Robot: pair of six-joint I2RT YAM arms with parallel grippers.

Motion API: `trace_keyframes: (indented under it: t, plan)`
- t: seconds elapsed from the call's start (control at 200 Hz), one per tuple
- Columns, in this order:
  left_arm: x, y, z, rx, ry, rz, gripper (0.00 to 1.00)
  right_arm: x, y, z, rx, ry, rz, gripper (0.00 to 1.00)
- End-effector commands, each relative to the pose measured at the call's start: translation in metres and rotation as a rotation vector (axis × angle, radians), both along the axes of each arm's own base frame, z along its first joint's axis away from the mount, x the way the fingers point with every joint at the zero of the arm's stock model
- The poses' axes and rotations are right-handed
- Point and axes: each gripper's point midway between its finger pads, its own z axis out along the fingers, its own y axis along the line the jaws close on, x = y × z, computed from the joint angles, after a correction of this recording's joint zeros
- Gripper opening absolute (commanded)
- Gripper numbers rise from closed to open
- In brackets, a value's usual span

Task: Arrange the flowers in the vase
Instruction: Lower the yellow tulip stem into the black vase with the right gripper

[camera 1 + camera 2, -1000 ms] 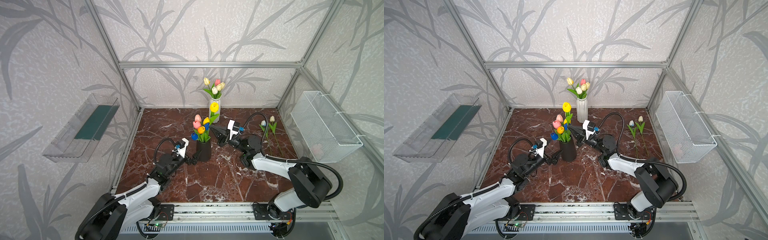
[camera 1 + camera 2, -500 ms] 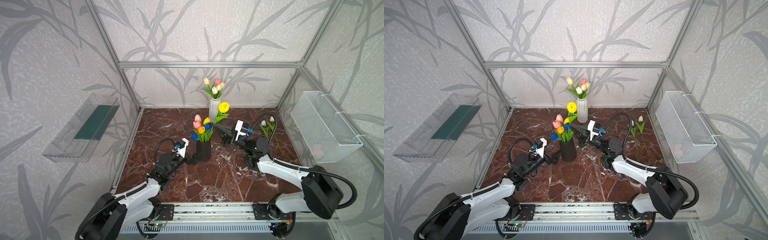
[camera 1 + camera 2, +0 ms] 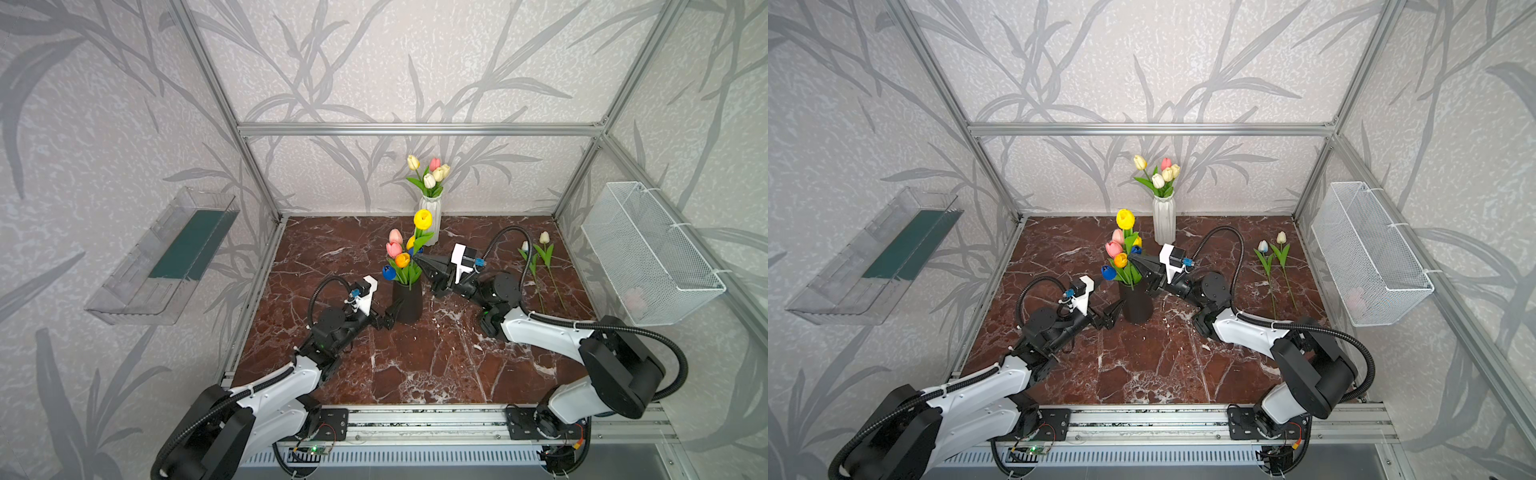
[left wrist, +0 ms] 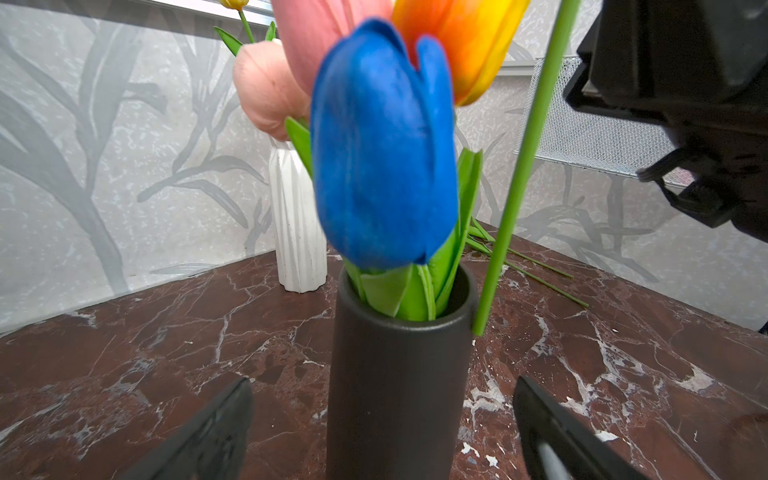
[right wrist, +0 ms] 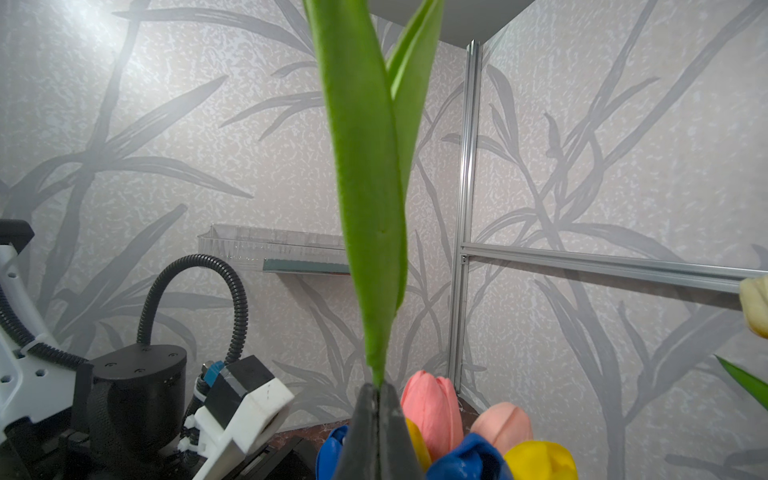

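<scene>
A black vase (image 3: 408,301) (image 3: 1136,305) (image 4: 399,374) stands mid-table holding pink, orange, yellow and blue flowers (image 3: 399,259). My left gripper (image 3: 390,316) (image 4: 382,382) is open, its fingers (image 4: 216,428) on either side of the vase's base with gaps. My right gripper (image 3: 417,257) (image 5: 378,390) is shut on the stem of a yellow tulip (image 3: 422,219) (image 3: 1125,219), held upright beside the bunch. In the left wrist view the stem's (image 4: 519,166) lower end sits just outside the vase's rim. Two more tulips (image 3: 536,266) (image 3: 1273,266) lie on the table at the right.
A white ribbed vase (image 3: 430,216) (image 3: 1164,220) with cream and pink tulips stands at the back wall. A wire basket (image 3: 648,253) hangs on the right wall, a clear plastic tray (image 3: 166,257) on the left. Aluminium frame posts bound the marble table (image 3: 415,365).
The right gripper swung right with the yellow tulip, then came back left against the bunch in the black vase. The left arm has not moved.
</scene>
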Motion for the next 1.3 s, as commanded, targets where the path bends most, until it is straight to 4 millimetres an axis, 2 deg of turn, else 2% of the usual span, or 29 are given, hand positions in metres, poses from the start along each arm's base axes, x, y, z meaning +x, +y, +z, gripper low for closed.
trace_keyframes:
  t: [0.0,0.14,0.385,0.87,1.045,1.295]
  plan:
    - [0.001,0.001,0.012,-0.012,-0.045,0.007,0.97,-0.002,-0.001,0.014,0.035,-0.064,-0.023,0.0]
    - [0.002,0.001,0.012,-0.006,-0.047,0.006,0.97,-0.001,-0.004,0.015,0.042,-0.057,-0.036,0.0]
    - [0.003,-0.003,0.013,-0.018,-0.047,-0.008,0.97,-0.008,-0.007,0.04,0.082,-0.1,-0.022,0.0]
    - [0.002,0.0,0.013,-0.011,-0.044,0.0,0.97,-0.008,-0.008,0.053,0.091,-0.116,-0.022,0.0]
    - [0.003,-0.002,0.012,-0.02,-0.041,-0.004,0.97,-0.003,-0.005,0.045,0.077,-0.1,-0.026,0.0]
    - [0.002,0.001,0.009,-0.008,-0.036,0.008,0.97,0.002,-0.005,0.007,0.037,-0.01,-0.033,0.0]
